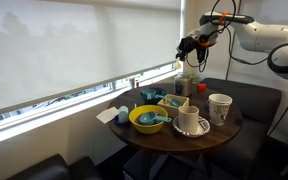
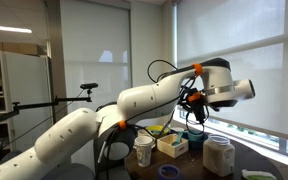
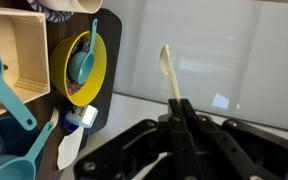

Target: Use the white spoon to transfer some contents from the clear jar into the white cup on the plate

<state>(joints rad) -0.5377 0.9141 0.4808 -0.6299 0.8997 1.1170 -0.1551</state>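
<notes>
Spoon: we see the white spoon [image 3: 170, 75] jutting straight from the tool [image 3: 180, 108], bowl end outward.
Grip: clamped on handle.
Yellow bowl [image 3: 102, 76]: teal scoop [image 3: 82, 62] inside.

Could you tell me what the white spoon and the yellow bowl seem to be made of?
The slim white spoon looks like matte plastic: thin, pale, no metallic glint. The round yellow bowl has a smooth, evenly coloured surface, so plastic or glazed ceramic; the views cannot settle which.

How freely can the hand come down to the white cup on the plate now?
Probably yes. The hand, holding the white spoon, hangs high above the table, and nothing stands over the white cup on the plate.
</notes>
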